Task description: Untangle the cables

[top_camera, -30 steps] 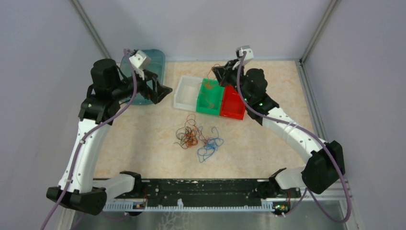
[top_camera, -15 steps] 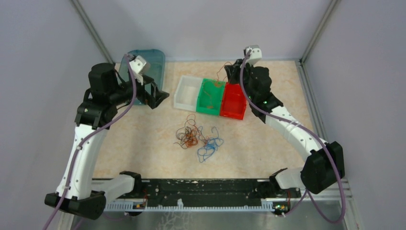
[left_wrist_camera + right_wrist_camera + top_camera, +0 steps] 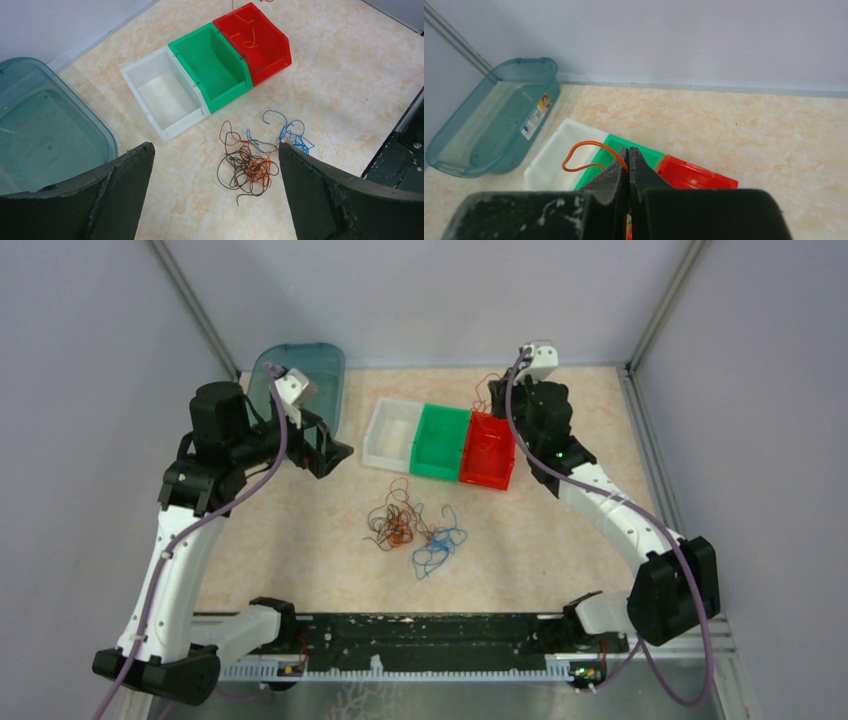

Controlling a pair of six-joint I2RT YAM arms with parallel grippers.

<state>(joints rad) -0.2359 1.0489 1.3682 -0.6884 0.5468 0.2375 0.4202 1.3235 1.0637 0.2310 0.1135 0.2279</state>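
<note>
Surface: beige marbled tabletop (image 3: 560,530), closed in by pale grey walls (image 3: 450,290) on three sides, with metal corner posts (image 3: 190,300) at the far corners.

Fixtures: a translucent teal plastic tub (image 3: 45,135) lies below and to the left of the left gripper (image 3: 215,147). Ahead of that gripper three small open plastic bins stand in a row, touching side to side: white bin (image 3: 165,97), green bin (image 3: 212,62), red bin (image 3: 270,55).

Left gripper: fingers spread wide, nothing between them, hanging above the table.

Cables (image 3: 250,167): a loose tangle of hair-thin curly wires, dark brown and red-orange knotted together, with blue loops on the side away from the tub. The tangle lies on the bare table, on the near side of the bins and not touching them. In the left wrist view it sits below the gap between the fingers, closer to the right finger. It is well apart from the right gripper (image 3: 629,159).

Right gripper: fingers pressed together, pinching one red-orange cable (image 3: 596,142) that arcs out to the left of its tips. The gripper is above the far end of the row of bins. In the left wrist view an orange strand hangs over the inside of the red bin; whether it touches the bin floor cannot be told.
</note>
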